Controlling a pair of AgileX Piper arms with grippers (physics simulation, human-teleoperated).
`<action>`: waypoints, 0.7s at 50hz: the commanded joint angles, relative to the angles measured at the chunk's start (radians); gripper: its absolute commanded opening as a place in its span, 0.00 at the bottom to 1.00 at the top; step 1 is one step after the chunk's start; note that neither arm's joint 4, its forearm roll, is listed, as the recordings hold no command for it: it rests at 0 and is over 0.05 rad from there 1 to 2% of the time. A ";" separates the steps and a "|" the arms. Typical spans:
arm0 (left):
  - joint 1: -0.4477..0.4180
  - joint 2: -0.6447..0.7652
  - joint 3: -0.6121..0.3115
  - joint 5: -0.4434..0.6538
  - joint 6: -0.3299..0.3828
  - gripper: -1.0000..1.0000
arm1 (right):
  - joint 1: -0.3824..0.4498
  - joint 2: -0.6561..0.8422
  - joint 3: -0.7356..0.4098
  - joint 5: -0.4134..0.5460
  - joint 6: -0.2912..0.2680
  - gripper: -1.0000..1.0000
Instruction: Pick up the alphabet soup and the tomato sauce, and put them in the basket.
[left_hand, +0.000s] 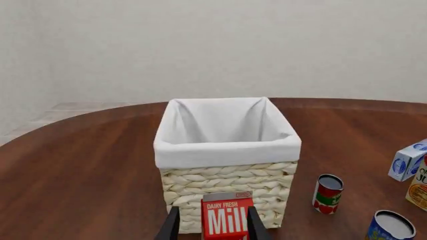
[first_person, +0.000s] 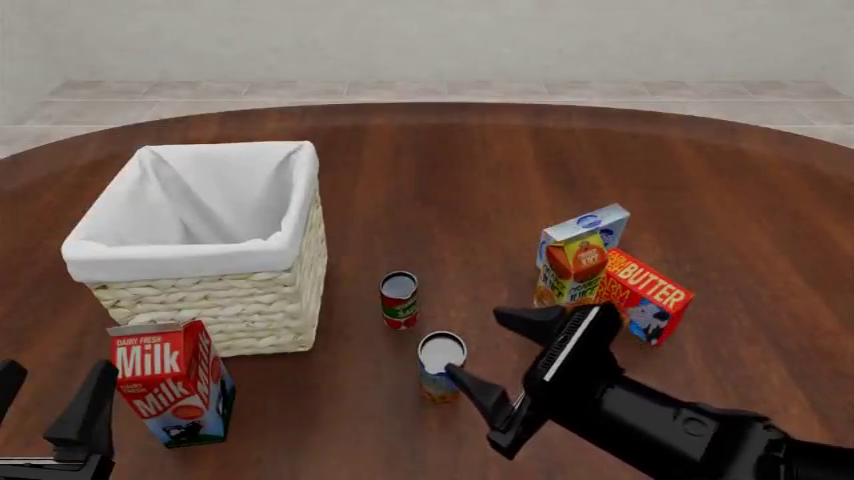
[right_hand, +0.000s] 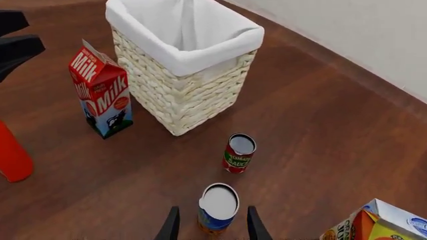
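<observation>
- Your right gripper is spread wide at the bottom centre of the right wrist view, a finger on either side of the alphabet soup; there is a gap on each side, so it grips nothing yet.
- In the front view the same can stands upright at lower centre, just at the tips of that gripper.
- Your left gripper is also open and empty at the bottom edge of the left wrist view, with the milk carton seen between its fingers; whether they touch it cannot be told.
- The tomato sauce stands upright just above the soup in the front view, near the basket's right side but apart from it.
- The basket fills the left middle, and its liner looks empty.
- Judged from this, neither can is in: both picks and both drops remain, and closing on the soup looks like your step in hand.
</observation>
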 joint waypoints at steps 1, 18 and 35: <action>0.000 0.000 0.000 0.000 0.000 1.00 | 0.004 0.056 -0.010 -0.009 -0.003 1.00; 0.000 0.000 0.000 0.000 0.000 1.00 | -0.021 0.113 -0.012 -0.035 -0.025 1.00; 0.000 0.000 0.000 0.000 0.000 1.00 | -0.053 0.203 -0.041 -0.042 -0.057 1.00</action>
